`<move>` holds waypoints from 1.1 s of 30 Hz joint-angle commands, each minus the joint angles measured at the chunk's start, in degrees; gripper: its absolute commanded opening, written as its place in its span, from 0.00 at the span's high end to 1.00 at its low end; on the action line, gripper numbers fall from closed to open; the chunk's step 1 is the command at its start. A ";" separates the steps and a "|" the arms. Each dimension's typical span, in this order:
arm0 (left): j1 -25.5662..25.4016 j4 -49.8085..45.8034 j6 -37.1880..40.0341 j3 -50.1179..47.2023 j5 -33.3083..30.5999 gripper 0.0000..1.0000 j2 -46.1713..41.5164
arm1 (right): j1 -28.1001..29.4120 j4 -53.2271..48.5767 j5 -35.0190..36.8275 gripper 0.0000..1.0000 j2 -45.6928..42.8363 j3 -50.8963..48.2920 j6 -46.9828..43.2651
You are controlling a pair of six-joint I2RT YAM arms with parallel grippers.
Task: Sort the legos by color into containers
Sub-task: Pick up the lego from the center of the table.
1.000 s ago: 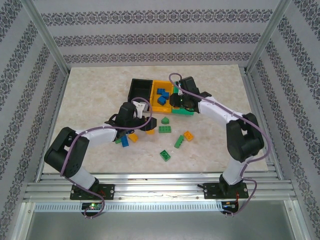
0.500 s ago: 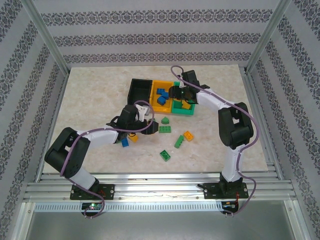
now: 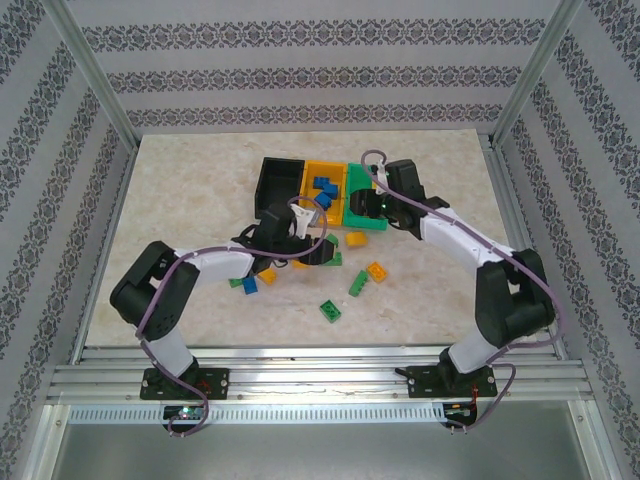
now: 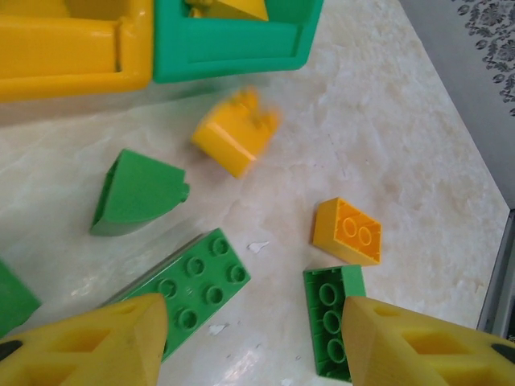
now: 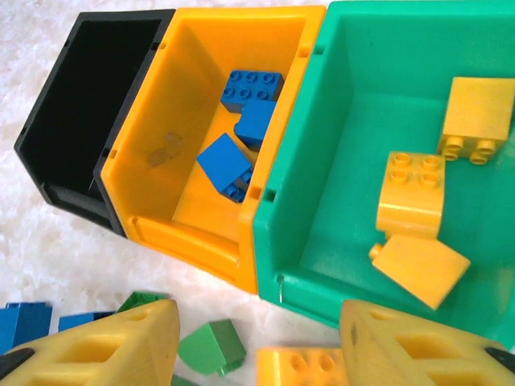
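The right gripper (image 5: 257,342) has its jaws apart and empty, at the green bin (image 5: 273,241), where three yellow legos (image 5: 412,193) lie. The left gripper (image 4: 253,322), also apart and empty, hangs over green legos (image 4: 197,285) on the table (image 4: 386,145).

In the left wrist view a yellow brick (image 4: 236,133) beside the green bin (image 4: 233,56) is smeared with blur. That bin and the orange-yellow bin (image 4: 72,52) are cut by the picture's top edge, as is a yellow piece (image 4: 229,8) inside the green one. A green brick (image 4: 12,297) is sliced by the left edge. The long green brick (image 4: 197,281) is partly hidden behind one jaw of the left gripper (image 4: 253,305). In the right wrist view an orange brick (image 5: 302,366) runs off the bottom edge and a blue brick off the left edge. From above, the right gripper (image 3: 362,205) hides part of the green bin, and the blue legos (image 3: 322,190) in the orange-yellow bin are too small to count.
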 commanded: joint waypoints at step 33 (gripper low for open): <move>-1.65 1.92 0.72 -2.46 -9.08 0.40 -2.69 | 10.20 -7.37 7.86 0.36 8.16 -10.32 1.38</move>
